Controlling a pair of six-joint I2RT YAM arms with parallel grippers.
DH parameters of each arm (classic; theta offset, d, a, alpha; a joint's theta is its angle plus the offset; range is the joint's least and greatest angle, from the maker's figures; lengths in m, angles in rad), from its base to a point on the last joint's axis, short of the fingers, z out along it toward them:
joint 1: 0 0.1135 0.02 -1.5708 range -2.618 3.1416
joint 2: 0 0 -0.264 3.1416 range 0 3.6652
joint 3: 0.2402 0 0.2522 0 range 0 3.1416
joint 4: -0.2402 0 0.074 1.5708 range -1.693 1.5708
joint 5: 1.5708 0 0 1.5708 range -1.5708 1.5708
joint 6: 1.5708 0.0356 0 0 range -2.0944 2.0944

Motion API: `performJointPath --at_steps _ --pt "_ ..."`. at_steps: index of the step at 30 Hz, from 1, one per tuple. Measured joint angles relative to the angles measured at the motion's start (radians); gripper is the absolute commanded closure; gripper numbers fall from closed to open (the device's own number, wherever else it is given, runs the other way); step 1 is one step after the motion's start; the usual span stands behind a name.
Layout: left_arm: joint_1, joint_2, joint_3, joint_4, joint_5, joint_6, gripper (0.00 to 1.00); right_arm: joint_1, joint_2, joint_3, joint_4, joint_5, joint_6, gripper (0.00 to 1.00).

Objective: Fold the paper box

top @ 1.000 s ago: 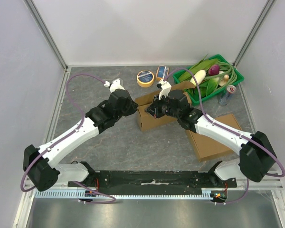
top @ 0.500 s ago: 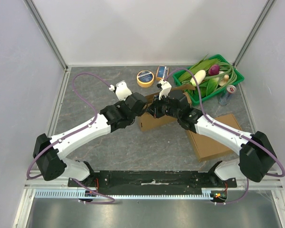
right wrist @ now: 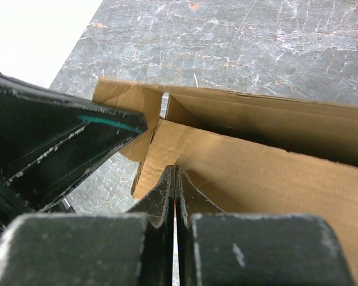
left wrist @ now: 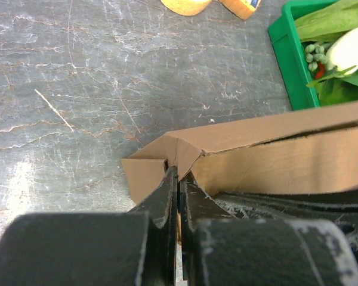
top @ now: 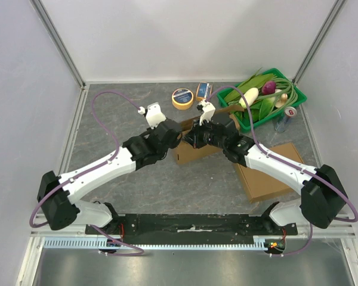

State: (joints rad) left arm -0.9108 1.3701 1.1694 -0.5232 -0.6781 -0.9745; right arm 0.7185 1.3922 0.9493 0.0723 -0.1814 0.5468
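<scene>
The brown paper box [top: 194,152] stands mid-table, half formed, with its flaps loose. My left gripper [top: 179,136] is shut, and its tips [left wrist: 178,173] press on the folded corner flap at the left end of the box [left wrist: 274,158]. My right gripper [top: 194,135] is also shut; its tips [right wrist: 175,170] push against the outer face of a long flap of the box [right wrist: 256,173]. Nothing is pinched between either pair of fingers. The left gripper's black body [right wrist: 59,143] shows close beside the box's end in the right wrist view.
A green basket [top: 299,95] of vegetables sits at the back right, with a small bottle [top: 284,118] beside it. A yellow tape roll [top: 182,98] and a small carton [top: 203,90] lie behind the box. A flat cardboard sheet [top: 268,176] lies under the right arm.
The left arm has turned a little, keeping its shut gripper up against the box's left end. The right arm has hardly moved.
</scene>
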Motion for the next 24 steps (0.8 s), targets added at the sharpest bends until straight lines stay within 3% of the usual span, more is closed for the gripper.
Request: performJointPath --at_steps 6,16,19,20,24 --pt "0.001 -0.082 -0.089 0.066 0.051 0.087 0.98 0.005 -0.001 0.0 -0.003 -0.004 0.0 1.0" --pt "0.001 -0.01 -0.015 0.005 0.027 0.034 0.98 0.003 -0.002 0.0 -0.003 0.003 0.008 0.98" --pt "0.0 0.06 0.04 -0.031 0.013 -0.012 0.98 0.0 -0.002 0.003 -0.01 0.03 0.012 0.84" --pt "-0.001 0.072 0.047 -0.036 0.006 -0.024 0.98 -0.001 -0.002 0.01 -0.021 0.034 0.009 0.75" --pt "-0.004 0.078 0.043 -0.028 -0.006 -0.046 0.98 -0.015 -0.027 0.061 -0.148 0.048 -0.042 0.52"
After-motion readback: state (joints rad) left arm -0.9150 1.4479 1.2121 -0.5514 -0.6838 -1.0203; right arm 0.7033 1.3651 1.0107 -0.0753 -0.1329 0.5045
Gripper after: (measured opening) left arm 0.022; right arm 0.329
